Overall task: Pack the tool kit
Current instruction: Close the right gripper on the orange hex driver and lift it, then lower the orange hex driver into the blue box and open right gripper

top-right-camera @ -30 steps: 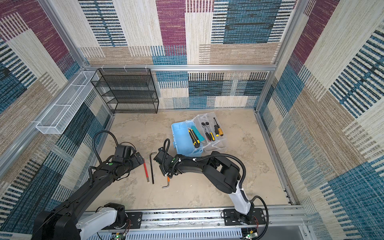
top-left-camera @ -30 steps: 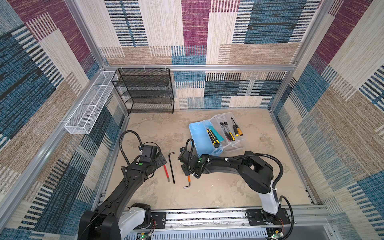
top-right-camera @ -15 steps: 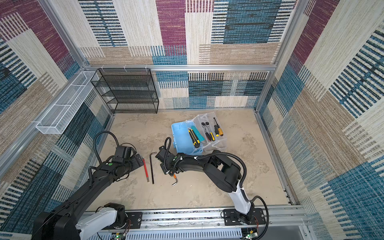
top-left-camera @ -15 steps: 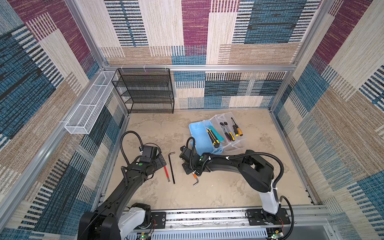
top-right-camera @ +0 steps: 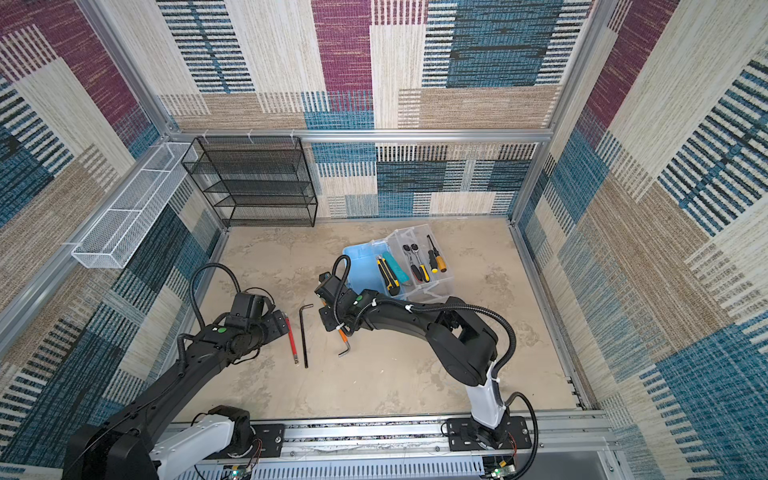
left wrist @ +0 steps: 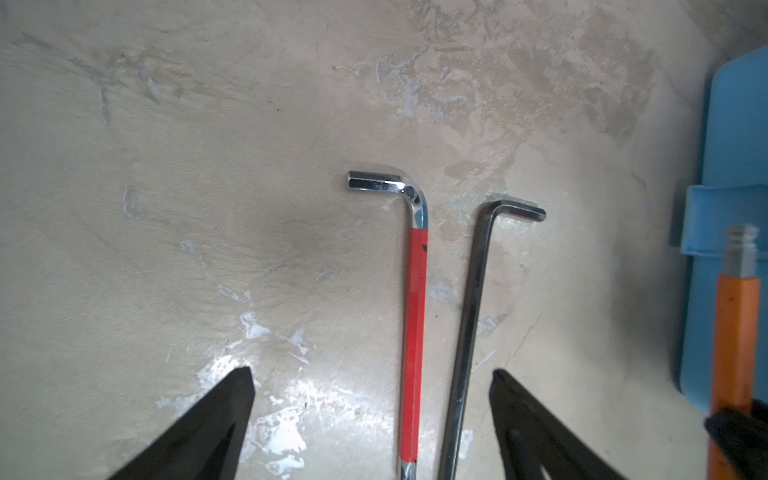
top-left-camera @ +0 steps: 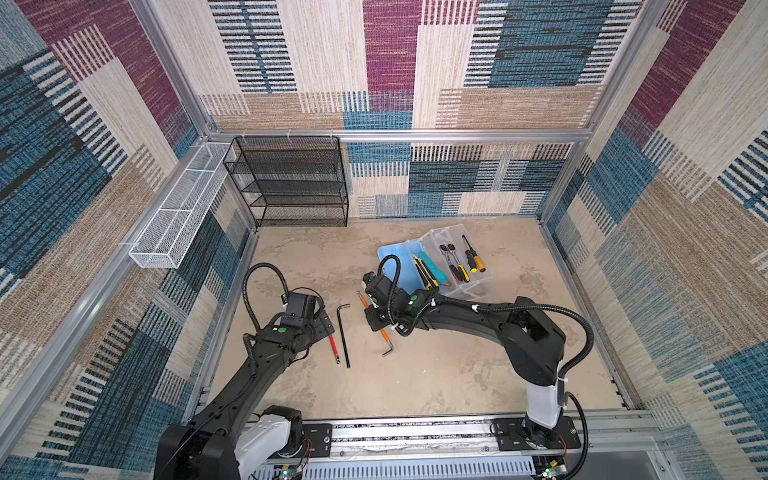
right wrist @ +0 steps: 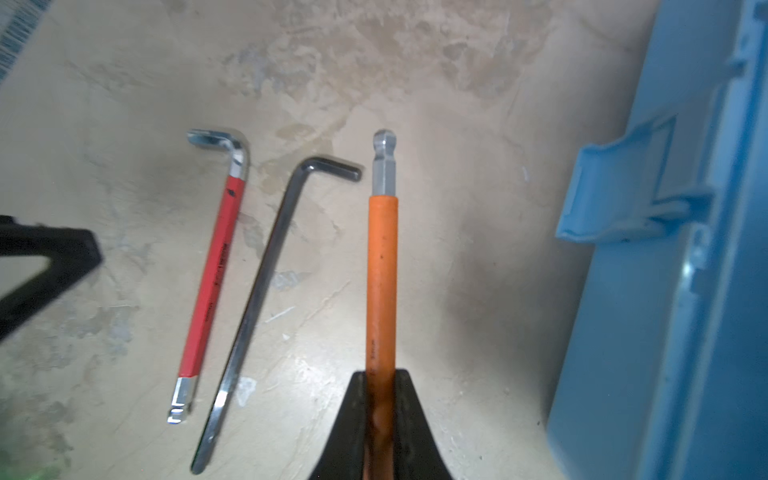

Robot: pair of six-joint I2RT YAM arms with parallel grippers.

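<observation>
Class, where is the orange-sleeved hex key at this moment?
The orange hex key is clamped in the right gripper, mid-table in both top views, between the black hex key and the light-blue toolbox.

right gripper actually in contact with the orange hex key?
Touching. The right wrist view shows the right gripper shut on the orange hex key, jaws pressed against its sleeve on both sides.

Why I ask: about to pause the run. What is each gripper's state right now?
Left gripper: open, holding nothing.
Right gripper: closed on the orange hex key.
</observation>
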